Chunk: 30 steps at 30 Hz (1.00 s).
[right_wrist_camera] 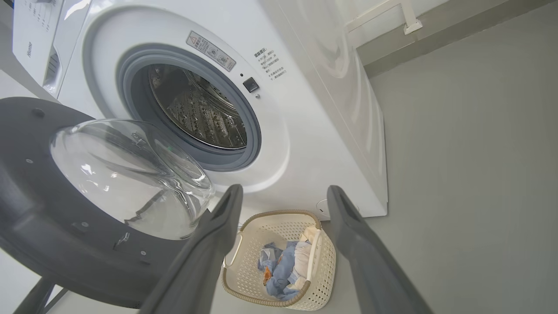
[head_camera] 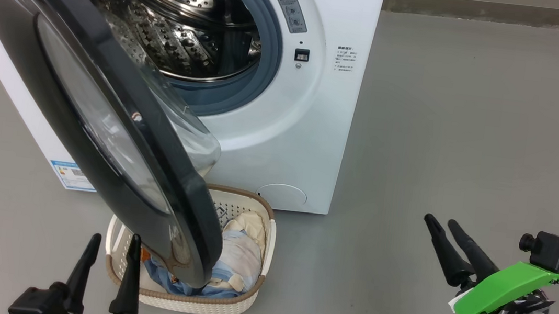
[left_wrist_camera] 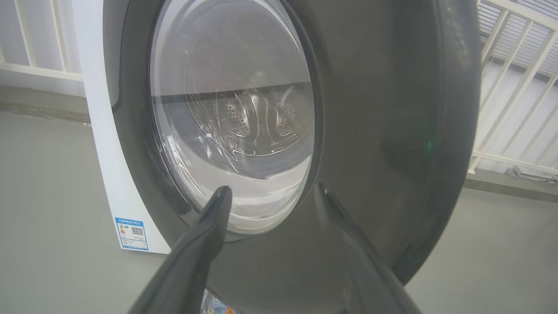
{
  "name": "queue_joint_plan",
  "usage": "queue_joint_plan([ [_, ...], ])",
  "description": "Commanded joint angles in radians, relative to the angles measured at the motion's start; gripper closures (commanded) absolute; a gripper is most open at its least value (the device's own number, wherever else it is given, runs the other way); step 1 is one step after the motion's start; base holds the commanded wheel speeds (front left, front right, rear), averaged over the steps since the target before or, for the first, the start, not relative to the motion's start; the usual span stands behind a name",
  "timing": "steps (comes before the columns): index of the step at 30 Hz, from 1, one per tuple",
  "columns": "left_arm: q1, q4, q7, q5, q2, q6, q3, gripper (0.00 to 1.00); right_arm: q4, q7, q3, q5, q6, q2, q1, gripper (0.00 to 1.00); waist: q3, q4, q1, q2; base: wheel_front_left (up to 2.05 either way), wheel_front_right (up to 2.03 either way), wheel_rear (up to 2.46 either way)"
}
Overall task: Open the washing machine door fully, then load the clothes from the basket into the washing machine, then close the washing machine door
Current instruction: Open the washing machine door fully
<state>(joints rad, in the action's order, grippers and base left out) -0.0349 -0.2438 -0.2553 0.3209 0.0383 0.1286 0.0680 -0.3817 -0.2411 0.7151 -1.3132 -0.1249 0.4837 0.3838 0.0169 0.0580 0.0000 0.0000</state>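
The washing machine [head_camera: 309, 129] [right_wrist_camera: 331, 131] stands on the floor with its steel drum [head_camera: 179, 24] exposed. The washing machine door [head_camera: 81, 97] [left_wrist_camera: 370, 131] [right_wrist_camera: 65, 209] hangs swung partway out, its glass bowl facing the drum. Under the door's lower edge sits the basket [head_camera: 241, 308] [right_wrist_camera: 322, 270], holding the clothes [head_camera: 241, 263] [right_wrist_camera: 281, 268], a blue piece and a cream one. My left gripper [head_camera: 114, 246] [left_wrist_camera: 272, 192] is open, just in front of the door's black ring. My right gripper [head_camera: 443, 223] [right_wrist_camera: 283, 192] is open and empty, well right of the basket.
Grey floor [head_camera: 473, 121] stretches to the right of the machine. A white railing [left_wrist_camera: 514, 87] stands behind the door in the left wrist view. A blue label sticker [head_camera: 72, 175] [left_wrist_camera: 132, 233] marks the machine's lower front corner.
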Motion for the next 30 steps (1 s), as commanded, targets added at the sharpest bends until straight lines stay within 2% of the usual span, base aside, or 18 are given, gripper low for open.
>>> queue_joint_plan([
  [1,-0.008,0.03,-0.006,-0.012,0.012,0.002,-0.032,0.0,0.004,-0.017,0.005,0.028,-0.006,0.024,0.016,0.0,-0.001,-0.001,0.0,0.0,0.0,0.0,0.0],
  [4,-0.006,0.032,-0.006,-0.013,0.012,0.002,-0.035,0.0,-0.013,-0.02,-0.074,0.11,-0.006,0.013,0.014,0.0,0.0,-0.003,0.0,0.0,0.0,0.0,0.0],
  [9,-0.004,0.032,-0.006,-0.015,0.012,0.002,-0.034,0.0,-0.003,-0.02,-0.228,0.318,-0.006,-0.026,-0.036,0.0,-0.002,-0.002,0.0,0.0,0.0,0.0,0.0],
  [11,-0.004,0.032,-0.006,-0.015,0.012,0.002,-0.034,0.0,0.002,-0.02,-0.251,0.361,-0.006,-0.034,-0.048,0.0,-0.003,-0.002,0.0,0.0,0.0,0.0,0.0],
  [16,-0.001,0.034,-0.006,-0.017,0.012,0.002,-0.032,0.0,0.044,-0.02,-0.401,0.547,-0.006,-0.095,-0.117,0.0,-0.004,0.002,0.0,0.0,0.0,0.0,0.0],
  [23,-0.003,0.031,-0.006,-0.018,0.012,0.002,-0.029,0.0,0.057,-0.021,-0.442,0.644,-0.006,-0.13,-0.166,0.0,-0.001,0.01,0.0,0.0,0.0,0.0,0.0],
  [30,-0.007,0.027,-0.006,-0.014,0.012,0.002,-0.028,0.0,0.052,-0.021,-0.455,0.679,-0.006,-0.142,-0.193,0.0,0.007,0.02,0.0,0.0,0.0,0.0,0.0],
])
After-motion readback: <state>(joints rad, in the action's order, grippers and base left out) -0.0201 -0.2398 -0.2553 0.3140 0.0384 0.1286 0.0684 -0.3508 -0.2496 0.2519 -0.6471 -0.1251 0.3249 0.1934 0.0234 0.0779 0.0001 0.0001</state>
